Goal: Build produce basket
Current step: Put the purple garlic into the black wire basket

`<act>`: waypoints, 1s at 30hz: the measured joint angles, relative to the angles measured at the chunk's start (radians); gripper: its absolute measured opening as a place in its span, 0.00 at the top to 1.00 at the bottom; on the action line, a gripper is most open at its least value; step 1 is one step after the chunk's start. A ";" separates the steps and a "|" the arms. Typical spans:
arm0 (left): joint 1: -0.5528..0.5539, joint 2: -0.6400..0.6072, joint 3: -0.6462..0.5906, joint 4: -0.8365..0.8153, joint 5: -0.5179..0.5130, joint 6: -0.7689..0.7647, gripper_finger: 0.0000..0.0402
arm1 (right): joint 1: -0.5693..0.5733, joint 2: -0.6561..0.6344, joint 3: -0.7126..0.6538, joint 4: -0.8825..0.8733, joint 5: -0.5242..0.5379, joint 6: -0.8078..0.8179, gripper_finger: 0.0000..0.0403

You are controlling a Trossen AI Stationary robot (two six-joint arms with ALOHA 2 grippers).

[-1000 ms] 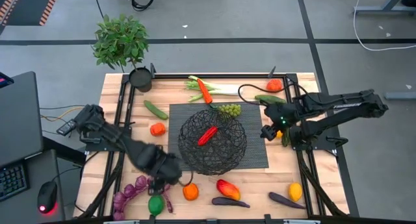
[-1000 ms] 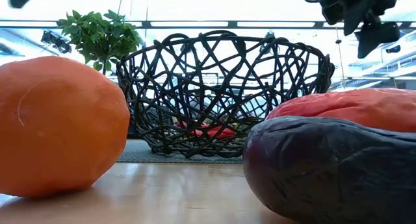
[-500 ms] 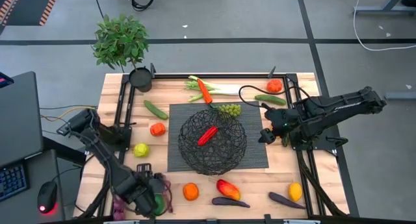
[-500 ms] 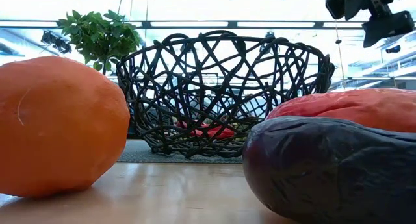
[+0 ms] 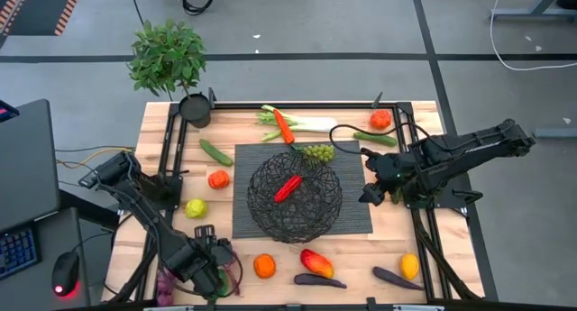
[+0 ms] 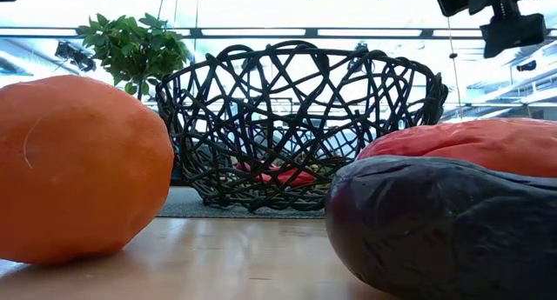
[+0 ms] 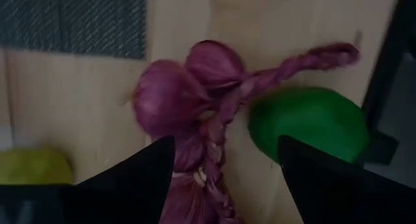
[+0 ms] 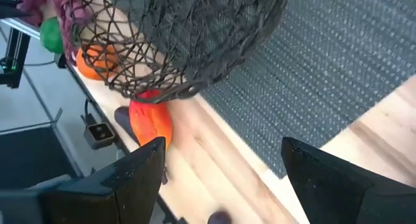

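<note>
item: left gripper (image 7: 224,178), low over the near left corner of the table (image 5: 397,234). fingers apart, nothing between them. directly under the gap lies a purple braided garlic string (image 7: 195,113); a green round fruit (image 7: 309,123) sits just beside it, off one fingertip, and a yellow-green fruit (image 5: 196,206) lies farther off toward the table's middle.

item: right gripper (image 8: 221,178), raised beside the basket (image 5: 295,196) on the grey mat (image 5: 356,212). fingers wide, empty, waiting.

item: basket, mid-table, well apart from the left gripper and across the mat edge from it. holds one red pepper (image 5: 288,187); green grapes (image 5: 317,151) rest at its far rim.

handling note, garlic string: likely light and soft, limp along the braid, so it may sag or swing once lifted. bulbs look rounded and a little slick. best hold, by judgement, is across the thick bulb cluster, not the thin tail, with the fingers straddling the braid crosswise. risk: nudging the green fruit while closing.
</note>
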State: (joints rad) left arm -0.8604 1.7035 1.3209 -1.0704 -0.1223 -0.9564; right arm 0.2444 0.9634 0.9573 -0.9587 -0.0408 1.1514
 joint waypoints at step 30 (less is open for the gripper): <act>-0.006 -0.001 -0.150 0.236 0.033 0.009 0.44 | 0.038 0.000 0.000 0.134 0.197 0.081 0.23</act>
State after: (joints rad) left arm -0.8669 1.7027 1.1709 -0.8346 -0.0893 -0.9476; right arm 0.2821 0.9634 0.9573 -0.8248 0.1558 1.2321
